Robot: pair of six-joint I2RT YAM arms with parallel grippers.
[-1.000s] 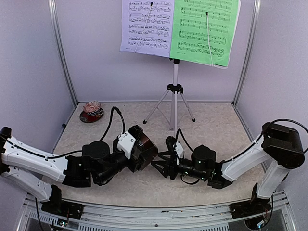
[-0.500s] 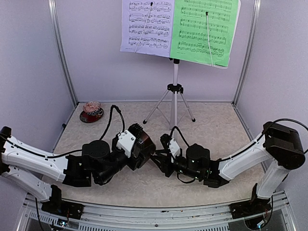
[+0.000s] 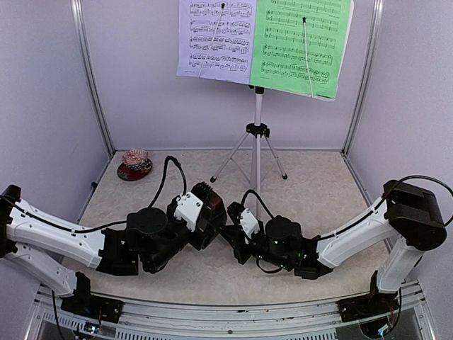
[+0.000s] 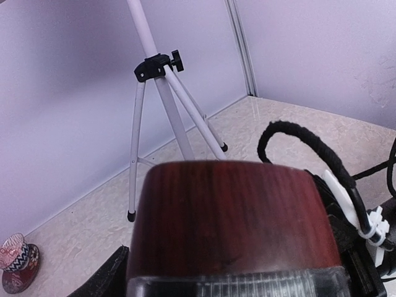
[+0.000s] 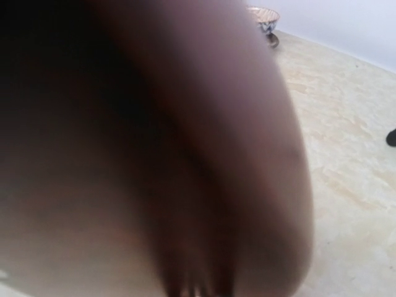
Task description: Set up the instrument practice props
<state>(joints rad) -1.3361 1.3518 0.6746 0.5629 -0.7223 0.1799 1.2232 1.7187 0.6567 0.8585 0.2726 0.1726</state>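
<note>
The silver tripod music stand [image 3: 257, 142] stands at the back, its desk hidden behind the pale lavender sheet [image 3: 216, 39] and the green sheet [image 3: 301, 46]. My left gripper [image 3: 205, 221] is shut on the brown metronome [image 3: 215, 219], held well above the table. It fills the lower left wrist view as a dark wood block, the metronome [image 4: 229, 216]. My right gripper [image 3: 231, 231] presses up against its right side. The right wrist view is almost all blurred brown metronome [image 5: 154, 154], so its own fingers are hidden.
A small patterned trinket on a red saucer [image 3: 134, 164] sits at the back left corner of the table. The tripod legs [image 4: 167, 105] spread just behind the two grippers. Metal frame posts [image 3: 92, 78] and lilac walls close in the table on three sides.
My right arm has slid left until its gripper meets the metronome. My left arm has shifted slightly right with the metronome.
</note>
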